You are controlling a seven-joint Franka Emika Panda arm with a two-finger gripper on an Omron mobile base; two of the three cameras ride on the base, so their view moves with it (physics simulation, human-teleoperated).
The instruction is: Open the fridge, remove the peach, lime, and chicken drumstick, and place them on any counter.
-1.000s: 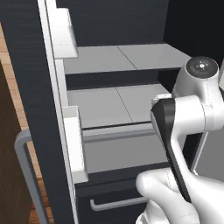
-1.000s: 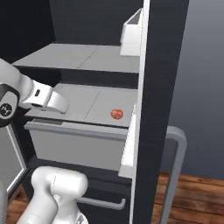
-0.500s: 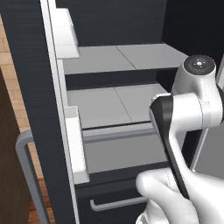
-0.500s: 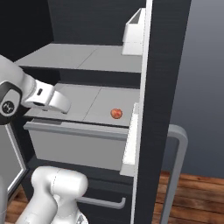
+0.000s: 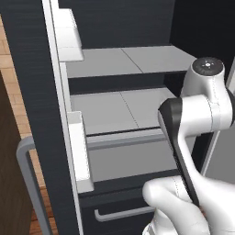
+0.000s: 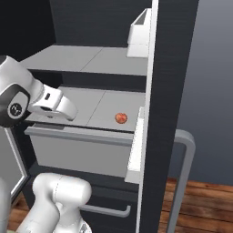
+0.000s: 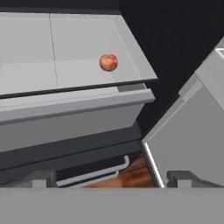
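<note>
The fridge (image 5: 32,69) stands with both doors swung open, its pale grey shelves (image 5: 114,110) showing. The peach (image 6: 120,118), small and orange-red, rests near the front right of the lower shelf; the hand view shows the peach (image 7: 108,62) ahead and above the fingers. My gripper (image 7: 113,178) is open and holds nothing, hovering in front of the shelf's pull-out bin, well short of the fruit. My white forearm (image 6: 54,101) reaches in from the left. The lime, the chicken drumstick and the counter are out of view.
White door bins (image 5: 80,151) (image 6: 141,32) jut from both open doors. A lower drawer with a grey handle (image 6: 107,210) sits below the bin. A grey bar handle (image 5: 30,183) and a brown cabinet (image 5: 9,183) flank the left door. Wooden floor (image 6: 200,205) lies at the right.
My arm has edged a little to the right toward the shelf. The jaws stay open and the peach has not moved.
</note>
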